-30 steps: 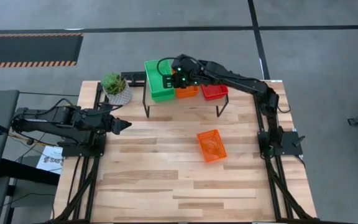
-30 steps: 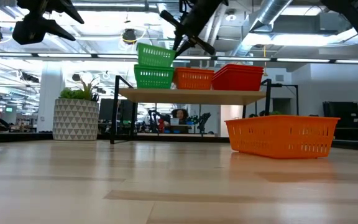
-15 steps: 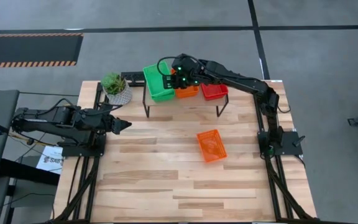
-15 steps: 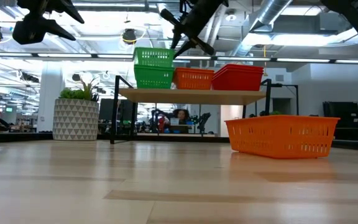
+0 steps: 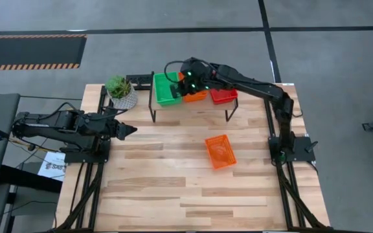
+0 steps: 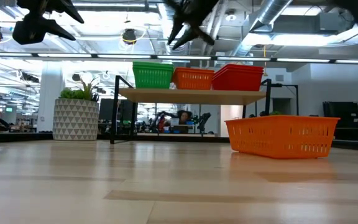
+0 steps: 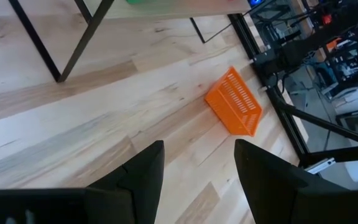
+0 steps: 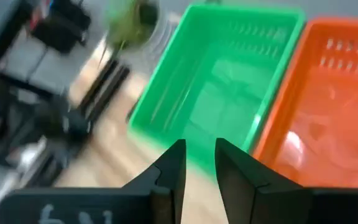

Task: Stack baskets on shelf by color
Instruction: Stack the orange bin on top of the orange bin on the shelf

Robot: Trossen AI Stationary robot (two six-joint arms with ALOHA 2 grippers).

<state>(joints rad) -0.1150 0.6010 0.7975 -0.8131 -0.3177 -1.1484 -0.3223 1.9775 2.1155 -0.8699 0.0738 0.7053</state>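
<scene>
The shelf (image 6: 194, 95) stands at the table's far edge on thin black legs. On it stand a green basket stack (image 5: 167, 88) at the left, an orange basket (image 5: 196, 96) in the middle and a red stack (image 5: 223, 96) at the right. In the low view the green stack (image 6: 152, 74) sits nested and level. A loose orange basket (image 5: 220, 151) lies on the tabletop, right of centre. My right gripper (image 8: 199, 163) is open and empty above the green basket (image 8: 229, 93), near its edge beside the orange one (image 8: 328, 106). My left gripper (image 5: 125, 130) is open and empty over the table's left side.
A potted plant (image 5: 120, 90) stands at the far left corner beside the shelf. The left wrist view shows the shelf's black legs (image 7: 36, 37) and the loose orange basket (image 7: 235, 109) past my left gripper's fingers. Bare planks lie near and left of the loose basket.
The green basket that my right gripper held tilted above the green stack has come down and now sits nested and level in it. My right gripper has let go of it and has risen a little above the shelf.
</scene>
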